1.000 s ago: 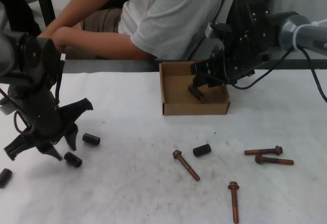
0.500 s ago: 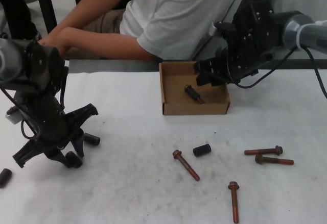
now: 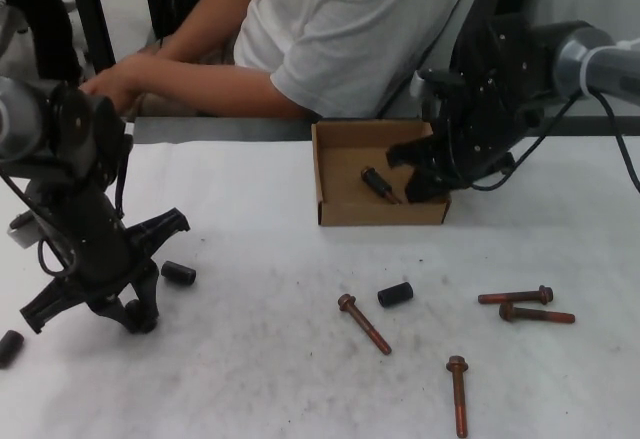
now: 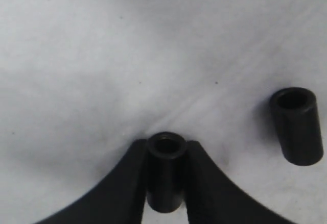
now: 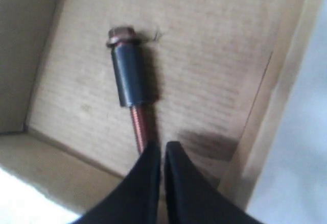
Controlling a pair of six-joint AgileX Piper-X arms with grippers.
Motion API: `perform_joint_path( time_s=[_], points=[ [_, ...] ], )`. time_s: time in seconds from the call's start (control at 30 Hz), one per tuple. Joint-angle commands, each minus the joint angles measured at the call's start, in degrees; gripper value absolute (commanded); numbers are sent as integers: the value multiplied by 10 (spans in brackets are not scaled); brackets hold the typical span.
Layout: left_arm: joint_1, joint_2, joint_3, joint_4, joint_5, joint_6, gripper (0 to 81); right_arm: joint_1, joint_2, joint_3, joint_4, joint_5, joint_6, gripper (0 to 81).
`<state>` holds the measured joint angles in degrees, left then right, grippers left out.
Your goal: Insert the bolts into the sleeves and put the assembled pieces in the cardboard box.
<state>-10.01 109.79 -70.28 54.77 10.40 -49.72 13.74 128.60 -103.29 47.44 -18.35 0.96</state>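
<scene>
Because a bolt [image 3: 364, 324] needs it, sleeve [image 4: 166, 180]: clenched in my left end effector [image 4: 166, 147].
Right end effector [image 5: 162, 148]: closed, empty; assembled piece [image 5: 127, 76] ahead.

You're looking at black sleeves [image 3: 395, 294], coppery-red bolts [image 3: 364, 324], a plain brown cardboard box [image 3: 382, 213] and a white bench [image 3: 250, 379] (mottled with faint grey smudges all over).

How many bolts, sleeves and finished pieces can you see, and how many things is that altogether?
Loose bolts: 4
Loose sleeves: 4 (one is in the left gripper)
Assembled piece, a bolt in a sleeve: 1
Cardboard box: 1
Total: 10
</scene>
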Motion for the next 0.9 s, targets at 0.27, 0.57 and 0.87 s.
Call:
perform_joint_path(
  time_s=[0.27, 0.57, 0.87],
  points=[
    [0, -17, 7, -21, -20, 106, 8, -1, -114, 1, 27, -9, -25, 2],
    [-36, -73, 8, -90, -18, 214, 8, 7, -226, 103, 76, 0, -34, 2],
    [-88, -179, 106, -243, 18, 221, 8, 42, -341, 237, 113, 44, 9, 2]
  ],
)
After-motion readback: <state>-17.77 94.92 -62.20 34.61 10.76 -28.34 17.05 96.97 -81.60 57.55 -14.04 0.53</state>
